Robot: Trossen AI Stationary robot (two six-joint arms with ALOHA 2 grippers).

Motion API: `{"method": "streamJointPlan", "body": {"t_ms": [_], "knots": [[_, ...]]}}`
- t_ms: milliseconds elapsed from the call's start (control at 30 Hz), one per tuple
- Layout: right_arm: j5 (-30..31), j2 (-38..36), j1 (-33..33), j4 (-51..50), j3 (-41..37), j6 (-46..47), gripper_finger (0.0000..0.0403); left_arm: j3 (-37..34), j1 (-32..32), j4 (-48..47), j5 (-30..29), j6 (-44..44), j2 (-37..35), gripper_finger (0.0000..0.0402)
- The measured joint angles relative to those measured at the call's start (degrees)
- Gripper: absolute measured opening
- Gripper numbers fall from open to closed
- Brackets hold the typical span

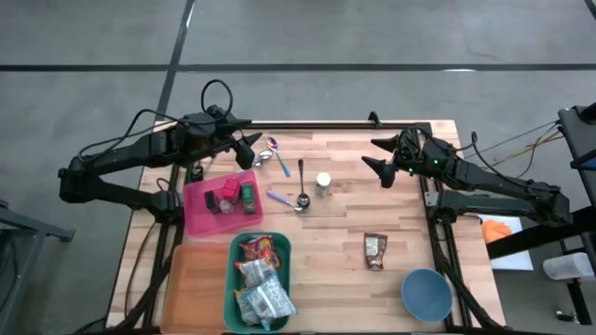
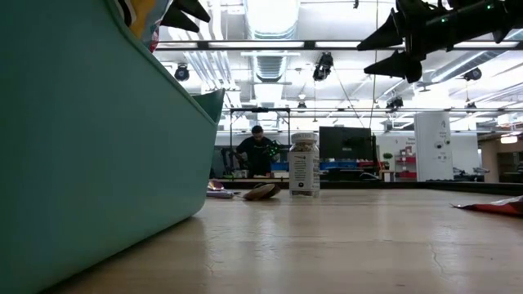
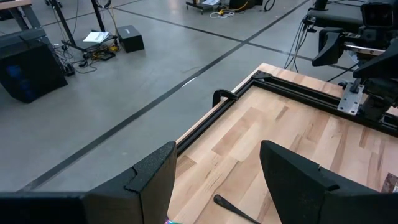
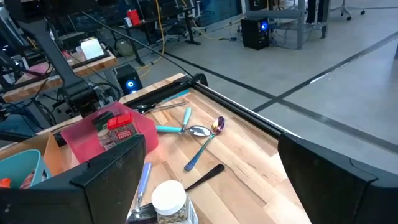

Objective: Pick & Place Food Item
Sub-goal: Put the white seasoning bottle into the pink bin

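A small brown food packet (image 1: 374, 250) lies flat on the wooden table, right of centre; its edge shows in the low view (image 2: 490, 207). A teal bin (image 1: 283, 270) at the near middle holds several snack packets (image 1: 259, 277). My left gripper (image 1: 248, 147) hangs open above the far left of the table, over the pink bin's far corner; its fingers frame wood and a dark spoon's handle. My right gripper (image 1: 372, 154) hangs open above the far right, pointing toward the table's left (image 4: 217, 174), high over the table (image 2: 391, 51). Neither touches anything.
A pink bin (image 1: 197, 214) with small items stands at the left, an orange tray (image 1: 191, 284) near it. A white-capped jar (image 1: 323, 183) and several spoons (image 1: 279, 156) lie mid-table. A blue bowl (image 1: 426, 294) sits at the near right. A black rail (image 1: 317, 124) lines the far edge.
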Motion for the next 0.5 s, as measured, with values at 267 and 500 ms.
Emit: {"method": "streamJointPlan", "body": {"t_ms": [267, 500], "knots": [[0.0, 0.0, 0.0, 0.0, 0.0, 0.0, 0.0364, 0.0, -0.1, -0.1, 1.3, -3.5, 0.0, 0.0236], [0.0, 0.0, 0.0, 0.0, 0.0, 0.0, 0.0364, 0.1, 0.9, 5.6, 27.2, -4.6, 1.6, 0.0236]]}}
